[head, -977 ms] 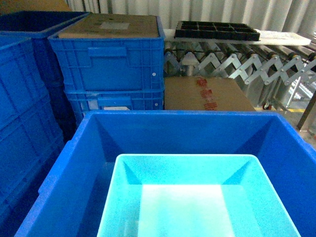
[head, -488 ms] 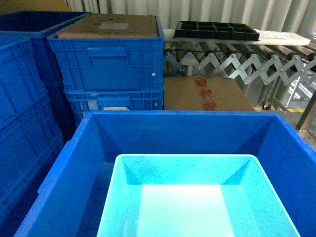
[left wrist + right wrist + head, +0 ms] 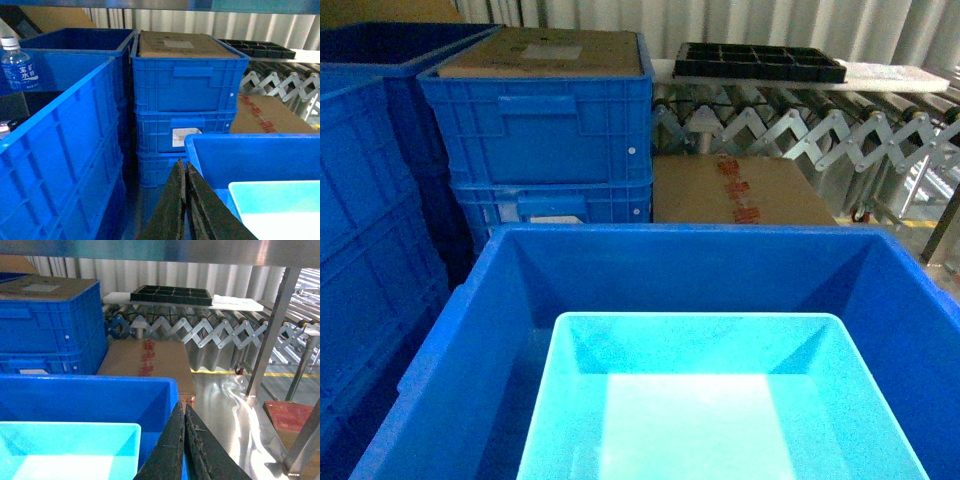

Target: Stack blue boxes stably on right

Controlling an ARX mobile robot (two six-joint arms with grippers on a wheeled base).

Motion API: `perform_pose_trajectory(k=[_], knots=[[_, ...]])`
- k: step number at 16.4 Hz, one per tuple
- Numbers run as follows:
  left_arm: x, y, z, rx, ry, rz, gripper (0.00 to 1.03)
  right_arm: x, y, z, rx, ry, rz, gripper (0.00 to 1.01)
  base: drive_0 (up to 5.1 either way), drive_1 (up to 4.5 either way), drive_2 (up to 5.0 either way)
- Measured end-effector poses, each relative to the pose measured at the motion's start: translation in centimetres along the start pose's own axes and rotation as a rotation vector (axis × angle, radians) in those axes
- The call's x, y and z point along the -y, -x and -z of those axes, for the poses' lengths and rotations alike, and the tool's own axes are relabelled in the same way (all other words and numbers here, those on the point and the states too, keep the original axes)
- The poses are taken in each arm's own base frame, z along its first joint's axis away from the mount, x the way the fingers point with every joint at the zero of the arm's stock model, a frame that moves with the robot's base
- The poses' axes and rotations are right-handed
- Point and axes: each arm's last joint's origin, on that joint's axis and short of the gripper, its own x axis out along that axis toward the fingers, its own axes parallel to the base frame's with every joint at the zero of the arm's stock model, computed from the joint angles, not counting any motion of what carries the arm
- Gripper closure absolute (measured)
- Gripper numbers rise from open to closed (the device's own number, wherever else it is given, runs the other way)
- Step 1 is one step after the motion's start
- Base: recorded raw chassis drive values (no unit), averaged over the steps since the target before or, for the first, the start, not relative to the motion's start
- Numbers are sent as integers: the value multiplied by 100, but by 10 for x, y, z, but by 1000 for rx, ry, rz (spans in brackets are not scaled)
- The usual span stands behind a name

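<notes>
— So, how do you expect these two to handle?

— Both look like stiff moulded plastic and empty, so I judge them light for their bulk. The smooth-walled light turquoise rectangular plastic tub (image 3: 720, 400) has slick sides with nothing to catch on; its rolled rim is the only sensible hold. It sits inside the larger, deeper dark-blue plastic crate (image 3: 680, 250), directly in front of me and low in the head view, nearer the crate's right wall than its left. The crate has a thick lip on each side, and that lip is where I would take it, one gripper to a side, since it is too wide for one.

— And your grippers?

— My left gripper (image 3: 185, 172) has its dark fingers pressed together with nothing between them; it sits just outside the crate's left wall, and I cannot tell whether it touches the wall. My right gripper (image 3: 183, 412) is likewise clenched on nothing, just beside the crate's right corner; contact is unclear there too.

— Anything to mind?

— Smooth plastic on closed pads may slip, and the tub could slide about inside if the crate tilts.
</notes>
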Motion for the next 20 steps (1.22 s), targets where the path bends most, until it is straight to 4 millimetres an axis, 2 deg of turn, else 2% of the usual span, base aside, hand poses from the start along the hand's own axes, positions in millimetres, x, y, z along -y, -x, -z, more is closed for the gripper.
perform_pose_trajectory(k=[2, 8, 9, 10, 11, 12, 14, 15, 16, 17, 20], knots=[[0, 3, 6, 11, -1, 1, 101, 0, 4, 4, -8, 0, 0, 99, 0, 0, 0], [0, 11, 6, 19, -1, 1, 101, 0, 13, 3, -4, 0, 0, 99, 0, 0, 0], [0, 17, 11, -29, -1, 2, 101, 0, 14, 3, -3, 0, 0, 99, 0, 0, 0], [0, 21, 9, 4, -1, -1, 101, 0, 15, 4, -13, 0, 0, 99, 0, 0, 0], [0, 22, 8, 12, -2, -2, 101, 0, 22, 10, -55, 0, -4, 99, 0, 0, 0], [0, 21, 10, -5, -2, -3, 101, 0, 25, 4, 7, 0, -3, 99, 0, 0, 0], [0, 21, 10, 1, -2, 4, 101, 0, 25, 7, -16, -1, -1, 99, 0, 0, 0], [0, 21, 10, 2, -2, -2, 101, 0, 25, 6, -12, -1, 0, 94, 0, 0, 0], [0, 21, 9, 3, -2, -2, 101, 0, 25, 6, -13, -1, 0, 81, 0, 0, 0], [0, 21, 9, 3, -2, -1, 93, 0, 25, 6, -13, -1, 0, 67, 0, 0, 0], [0, 21, 9, 3, -2, -1, 55, 0, 25, 6, -13, -1, 0, 28, 0, 0, 0]])
